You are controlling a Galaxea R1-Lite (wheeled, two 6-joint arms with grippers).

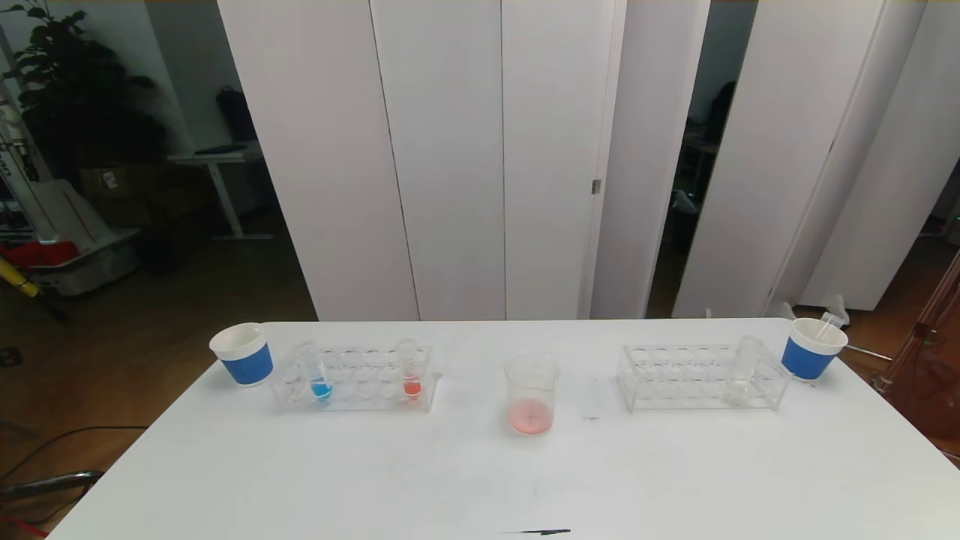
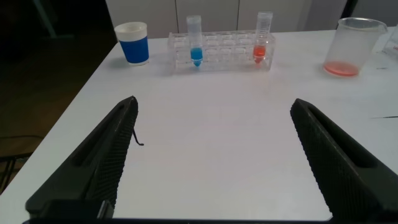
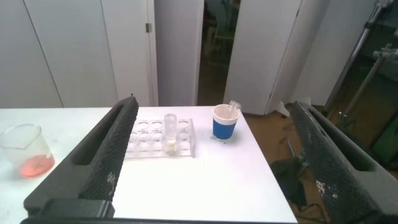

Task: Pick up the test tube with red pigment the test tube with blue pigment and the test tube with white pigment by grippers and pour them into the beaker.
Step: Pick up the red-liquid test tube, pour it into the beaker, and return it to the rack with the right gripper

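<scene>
Head view: beaker (image 1: 532, 394) mid-table, holding red pigment; left gripper (image 2: 211, 155) and right gripper (image 3: 211, 155) wide, empty, held back.

Bright even overhead light — dim background, soft shadows.

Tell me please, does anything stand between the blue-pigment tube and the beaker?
Partly. The test tube with blue pigment shares its rack with a red-tipped tube, standing on the beaker side. Beyond the rack, only bare table.
</scene>
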